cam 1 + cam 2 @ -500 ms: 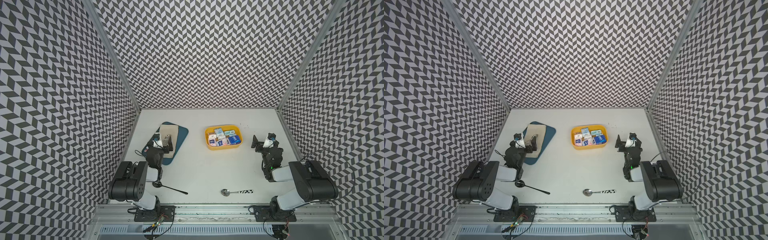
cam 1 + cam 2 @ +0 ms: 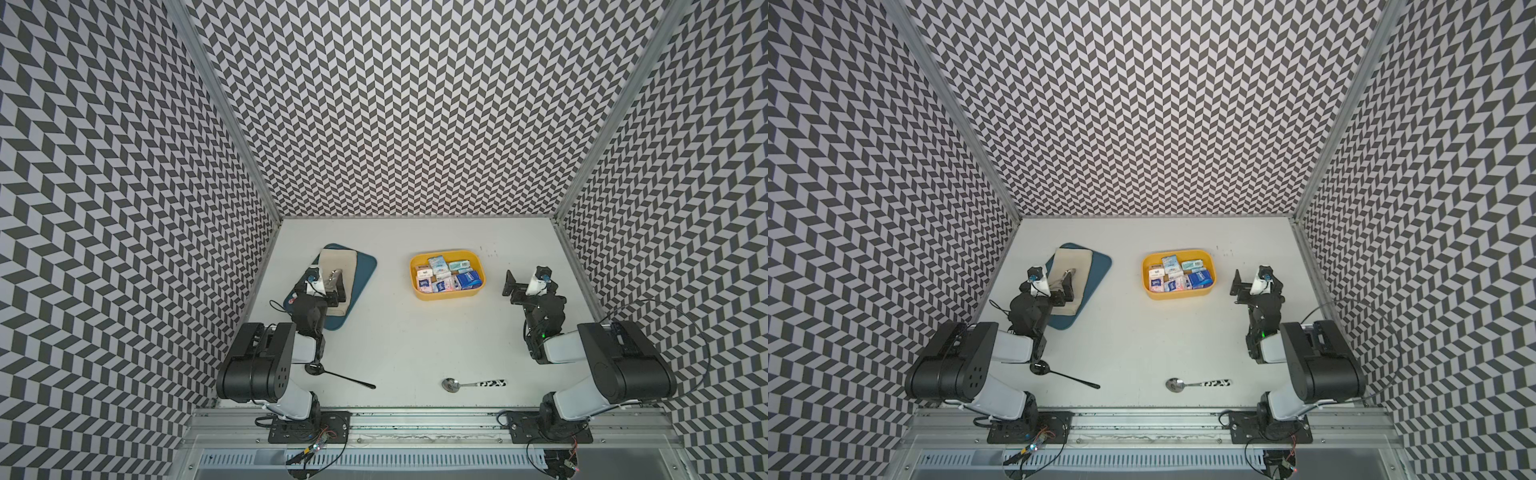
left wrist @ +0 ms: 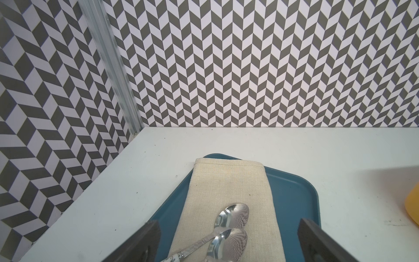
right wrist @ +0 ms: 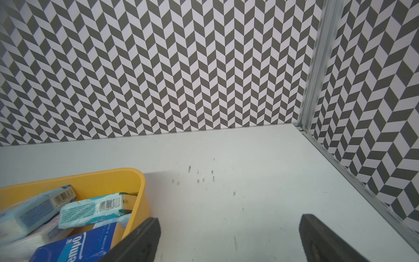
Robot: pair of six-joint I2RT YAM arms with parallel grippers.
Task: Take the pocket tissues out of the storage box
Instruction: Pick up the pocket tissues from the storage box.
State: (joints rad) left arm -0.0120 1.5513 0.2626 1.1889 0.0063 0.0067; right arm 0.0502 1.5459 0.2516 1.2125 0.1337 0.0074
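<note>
The yellow storage box (image 2: 449, 296) (image 2: 1177, 296) stands right of the table's middle. Several pocket tissues (image 2: 446, 276) (image 2: 1179, 276) lie in it, mostly white-pink, with a dark blue, a teal and a pale blue pack. My right gripper (image 2: 521, 286) (image 2: 1250, 286) hovers just right of the box, open and empty. In the right wrist view it (image 4: 229, 226) is over bare table, with the box wall (image 4: 138, 197) and the tissue packs (image 4: 90, 207) beside one finger. My left gripper (image 2: 332, 286) (image 3: 229, 229) is open over a cloth, far from the box.
A dark blue tray (image 2: 361, 270) at the left carries a beige cloth (image 3: 226, 181) with two metal spoons (image 3: 233, 215). A black spoon (image 2: 338, 374) and a spoon with a patterned handle (image 2: 471, 383) lie near the front edge. Patterned walls enclose three sides.
</note>
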